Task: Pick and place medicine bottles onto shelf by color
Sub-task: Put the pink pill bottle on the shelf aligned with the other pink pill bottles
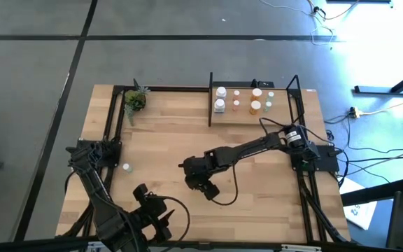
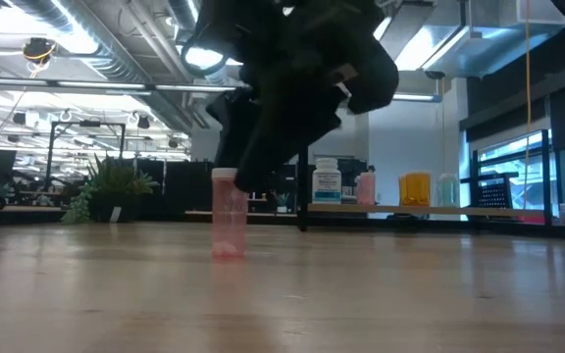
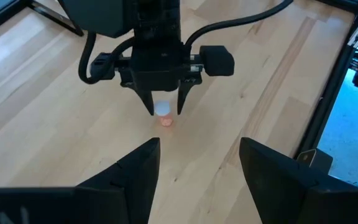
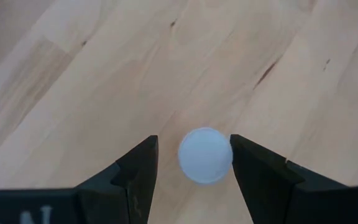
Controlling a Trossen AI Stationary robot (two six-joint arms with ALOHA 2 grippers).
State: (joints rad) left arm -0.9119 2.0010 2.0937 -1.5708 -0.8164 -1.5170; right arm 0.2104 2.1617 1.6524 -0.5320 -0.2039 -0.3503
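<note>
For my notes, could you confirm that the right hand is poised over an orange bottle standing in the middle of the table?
Not quite: the bottle under the right hand is pinkish with a white cap, not orange, as the low view shows. It does stand mid-table.

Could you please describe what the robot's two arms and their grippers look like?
Both arms are dark and jointed, each trailing a looping black cable. The right gripper has a blocky black body with two thin tapering fingers. The left gripper shows two broad, wedge-shaped black fingers. No markings are legible.

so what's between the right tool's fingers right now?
A pink bottle with a white cap stands upright on the table between the right tool fingers, with a small gap on the left side only. The right wrist view shows it best.
</note>
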